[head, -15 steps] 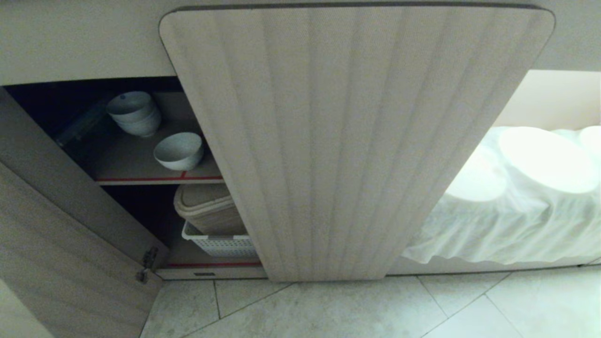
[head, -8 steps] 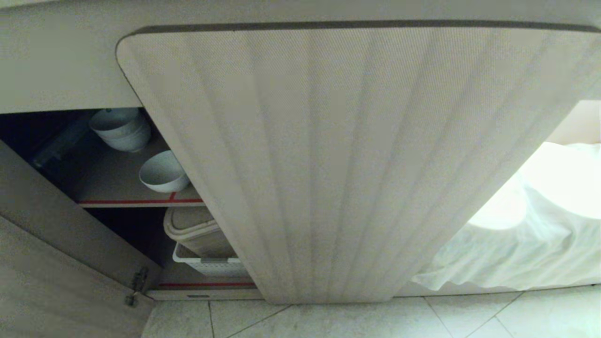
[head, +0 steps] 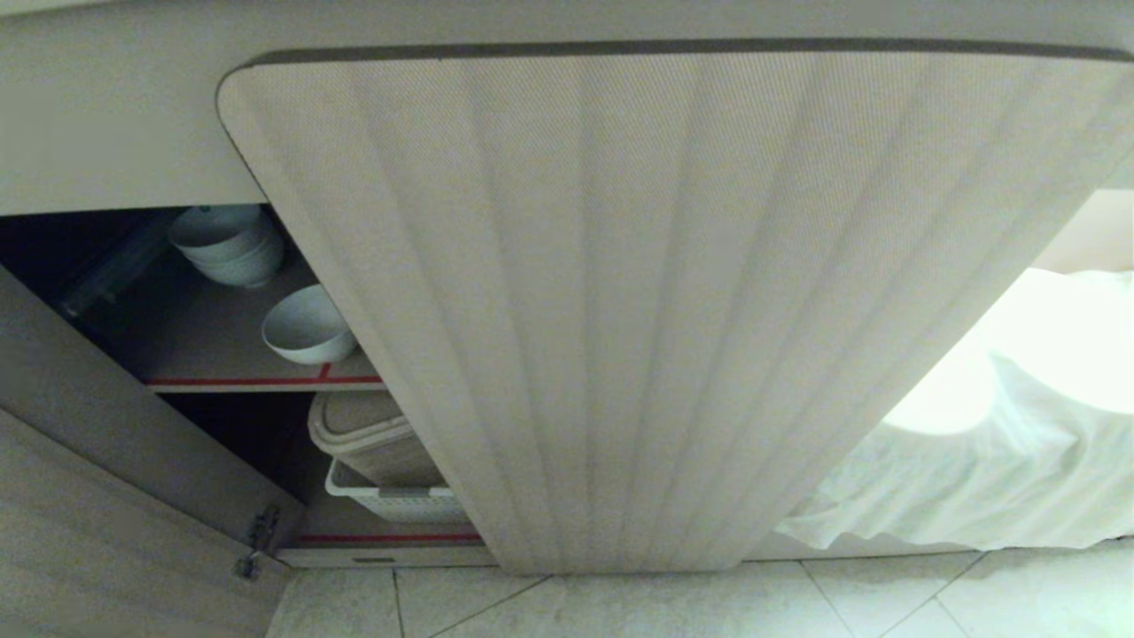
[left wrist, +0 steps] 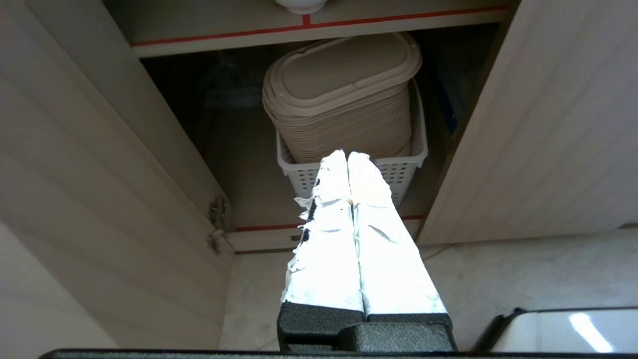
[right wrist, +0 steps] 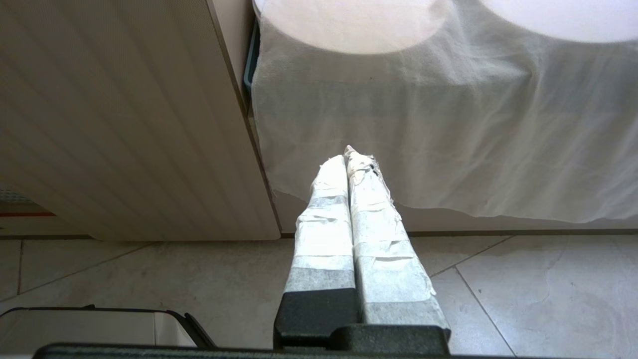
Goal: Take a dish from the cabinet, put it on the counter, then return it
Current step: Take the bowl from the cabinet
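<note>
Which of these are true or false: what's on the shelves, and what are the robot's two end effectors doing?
1. A single white bowl stands near the front edge of the upper shelf. True.
2. The left end effector is shut and holds nothing. True.
3. The white basket is empty. False: it holds a stack of beige lidded containers.
4. The right end effector grips the white cloth. False: it is shut, empty, in front of the cloth.
5. The stacked bowls sit on the lower shelf. False: upper shelf, behind the single bowl.
</note>
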Controlling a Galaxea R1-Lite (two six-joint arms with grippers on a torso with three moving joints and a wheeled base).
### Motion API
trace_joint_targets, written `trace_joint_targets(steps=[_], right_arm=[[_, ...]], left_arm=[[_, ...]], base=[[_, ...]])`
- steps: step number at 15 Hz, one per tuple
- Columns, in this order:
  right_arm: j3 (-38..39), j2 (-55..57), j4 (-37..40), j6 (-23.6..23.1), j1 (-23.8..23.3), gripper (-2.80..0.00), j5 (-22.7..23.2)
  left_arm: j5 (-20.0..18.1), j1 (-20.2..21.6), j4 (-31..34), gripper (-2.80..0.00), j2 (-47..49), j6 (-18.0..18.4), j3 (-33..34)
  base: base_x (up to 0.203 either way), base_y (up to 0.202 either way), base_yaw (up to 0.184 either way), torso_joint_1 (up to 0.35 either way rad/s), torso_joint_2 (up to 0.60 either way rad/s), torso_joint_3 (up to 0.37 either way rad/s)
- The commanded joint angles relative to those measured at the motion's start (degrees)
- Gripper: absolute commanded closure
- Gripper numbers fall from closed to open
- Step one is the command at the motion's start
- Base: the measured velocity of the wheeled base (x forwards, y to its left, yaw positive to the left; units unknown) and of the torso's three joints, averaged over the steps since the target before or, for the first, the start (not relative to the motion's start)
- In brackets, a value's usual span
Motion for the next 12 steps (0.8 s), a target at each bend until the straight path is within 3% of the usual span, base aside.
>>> trace_joint_targets(steps=[1,3,12], right_arm=[[0.0,0.0,0.0,0.0,0.0,0.0,0.0],[0.0,0.0,0.0,0.0,0.0,0.0,0.0],[0.0,0.0,0.0,0.0,0.1,0.0,0.0]], left_arm=[[-0.5,0.0,-0.2,0.0,0.0,2.7,0.0],[-1.2,0.0,-0.3,0.0,0.0,4.8,0.0],[-1.4,0.0,2.6,0.0,0.0,4.1,-3.4]], base=[[0.0,0.0,0.0,0.0,0.0,0.0],[0.0,0.0,0.0,0.0,0.0,0.0],[0.0,0.0,0.0,0.0,0.0,0.0]])
